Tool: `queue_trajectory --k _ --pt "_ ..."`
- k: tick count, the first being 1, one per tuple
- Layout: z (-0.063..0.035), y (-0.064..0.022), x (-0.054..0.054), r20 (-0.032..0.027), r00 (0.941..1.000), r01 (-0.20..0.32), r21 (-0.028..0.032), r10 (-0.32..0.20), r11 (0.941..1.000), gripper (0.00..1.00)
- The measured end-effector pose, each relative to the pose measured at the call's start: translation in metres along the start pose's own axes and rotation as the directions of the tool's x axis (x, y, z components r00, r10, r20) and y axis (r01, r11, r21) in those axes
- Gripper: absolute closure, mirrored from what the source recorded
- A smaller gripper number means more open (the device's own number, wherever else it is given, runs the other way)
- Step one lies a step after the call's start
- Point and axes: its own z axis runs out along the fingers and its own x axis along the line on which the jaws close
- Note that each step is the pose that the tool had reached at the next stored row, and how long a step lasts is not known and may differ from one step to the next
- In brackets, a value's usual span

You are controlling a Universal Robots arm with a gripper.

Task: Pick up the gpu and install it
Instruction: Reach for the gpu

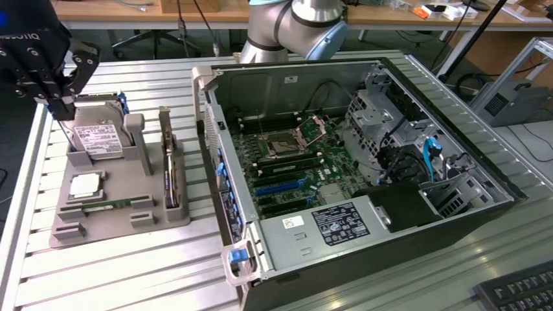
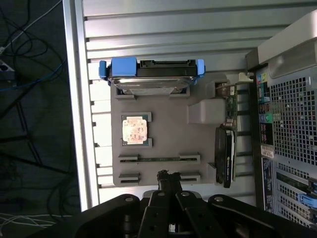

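The gpu (image 1: 169,165) stands on its edge in a slot of the grey parts tray (image 1: 112,228), on the side nearest the open computer case (image 1: 346,162). In the wrist view the gpu (image 2: 226,157) shows edge-on, with its black cooler and green board beside the case's back panel (image 2: 292,124). My black gripper (image 1: 59,107) hangs at the exterior view's far left, above the tray's far end by the hard drive (image 1: 95,137), well apart from the gpu. Its fingers (image 2: 167,179) are pressed together with nothing between them.
The tray also carries the hard drive (image 2: 148,77) with blue rails, a processor chip (image 2: 134,130) and a narrow memory stick (image 2: 158,158). Inside the case the motherboard (image 1: 294,165) lies exposed with blue slots. A keyboard (image 1: 519,291) sits at the near right corner. The slatted table's edge (image 2: 74,99) runs close by the tray.
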Motion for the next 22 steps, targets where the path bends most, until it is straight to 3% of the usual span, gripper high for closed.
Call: queue_trajectory --k 22 --pt "-0.0006 -0.0019 0.025 -0.0001 1.0000 0.000 0.0000 0.000 1.0000 0.89"
